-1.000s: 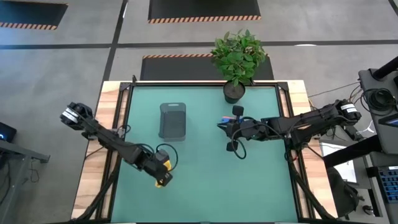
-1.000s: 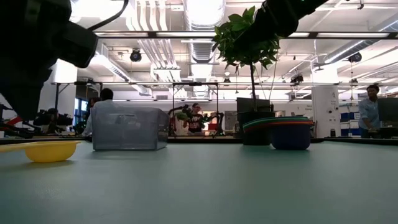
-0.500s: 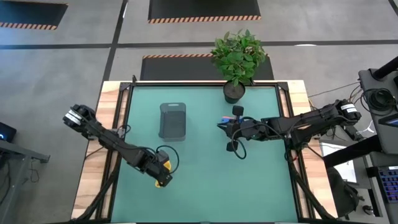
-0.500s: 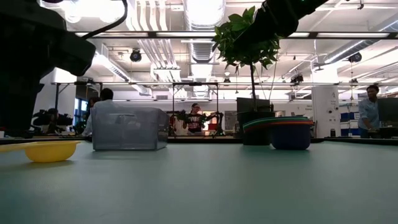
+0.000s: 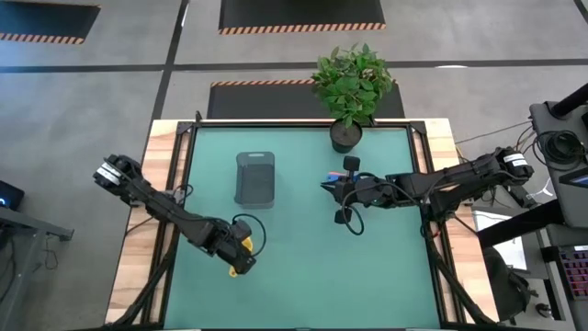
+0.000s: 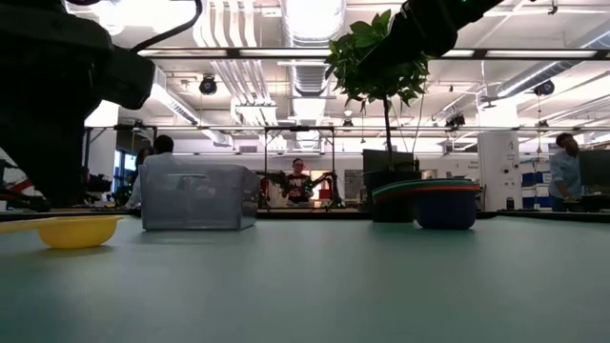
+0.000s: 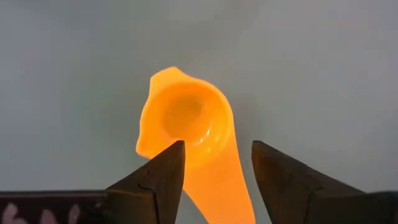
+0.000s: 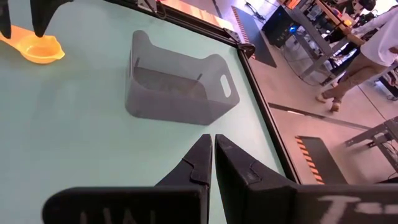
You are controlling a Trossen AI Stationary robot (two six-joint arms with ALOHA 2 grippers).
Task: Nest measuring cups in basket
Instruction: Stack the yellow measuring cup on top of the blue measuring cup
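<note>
Left gripper (image 7: pixel 217 163) stands spread over the small orange plastic measuring cup's (image 7: pixel 189 121) handle; right gripper (image 8: pixel 212 149) hovers pinched shut, empty.

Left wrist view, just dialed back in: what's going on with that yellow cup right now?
The left hand is open over the yellow cup, its fingers either side of the cup's handle; the cup rests on the table, not gripped. The basket looks empty. The other cups sit stacked near the plant pot, with the right hand shut and waiting by them.
</note>
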